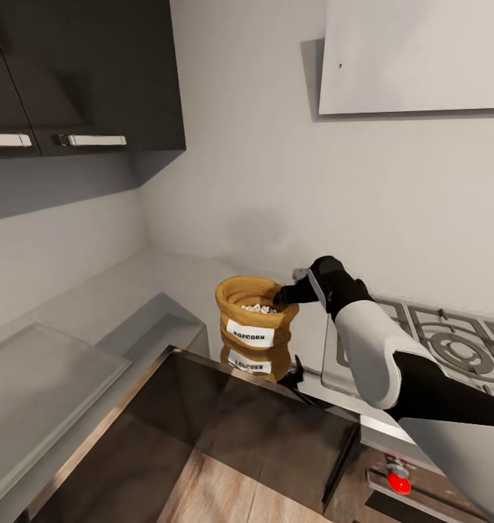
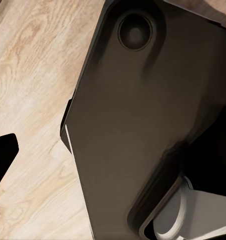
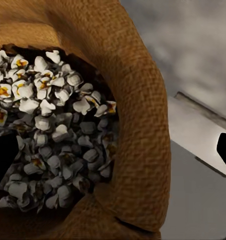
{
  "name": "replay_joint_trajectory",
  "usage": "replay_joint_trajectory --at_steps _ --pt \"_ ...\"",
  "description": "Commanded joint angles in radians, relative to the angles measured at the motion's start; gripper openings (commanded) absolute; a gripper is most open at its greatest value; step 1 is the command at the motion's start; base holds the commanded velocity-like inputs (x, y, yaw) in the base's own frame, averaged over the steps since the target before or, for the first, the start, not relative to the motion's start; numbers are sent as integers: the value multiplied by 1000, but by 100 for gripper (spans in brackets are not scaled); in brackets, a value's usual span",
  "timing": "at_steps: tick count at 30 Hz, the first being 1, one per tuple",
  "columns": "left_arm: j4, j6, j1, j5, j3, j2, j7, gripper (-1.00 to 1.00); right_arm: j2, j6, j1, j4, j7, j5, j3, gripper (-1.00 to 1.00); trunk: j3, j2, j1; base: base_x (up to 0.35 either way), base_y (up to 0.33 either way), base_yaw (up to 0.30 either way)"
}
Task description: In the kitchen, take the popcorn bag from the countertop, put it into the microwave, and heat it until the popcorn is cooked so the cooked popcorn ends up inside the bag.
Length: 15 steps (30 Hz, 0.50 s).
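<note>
My right arm: a smooth white forearm shell running into a glossy black upper link, with a rounded black wrist carrying a small grey block at its tip. The black gripper extends from it, its fingers showing as plain dark shapes. Through the left wrist camera I see a dark brown-black housing with a round recess, over a white curved part.
</note>
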<state>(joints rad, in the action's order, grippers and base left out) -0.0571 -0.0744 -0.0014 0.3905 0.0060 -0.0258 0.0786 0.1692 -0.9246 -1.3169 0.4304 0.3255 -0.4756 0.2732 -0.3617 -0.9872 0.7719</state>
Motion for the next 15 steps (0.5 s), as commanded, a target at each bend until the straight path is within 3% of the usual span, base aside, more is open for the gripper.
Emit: replay_joint_trajectory --at_steps 1,9,15 --pt "0 -2 0 4 0 0 3 100 1 0 -1 -1 7 -11 7 100 -1 -1 0 0 0 0" --pt "0 -2 0 4 0 0 3 100 -1 3 -1 -6 9 -9 8 100 -1 -1 0 0 0 0" --pt "0 -2 0 5 0 0 3 100 -19 4 -4 -12 9 -12 8 100 -1 -1 0 0 0 0"
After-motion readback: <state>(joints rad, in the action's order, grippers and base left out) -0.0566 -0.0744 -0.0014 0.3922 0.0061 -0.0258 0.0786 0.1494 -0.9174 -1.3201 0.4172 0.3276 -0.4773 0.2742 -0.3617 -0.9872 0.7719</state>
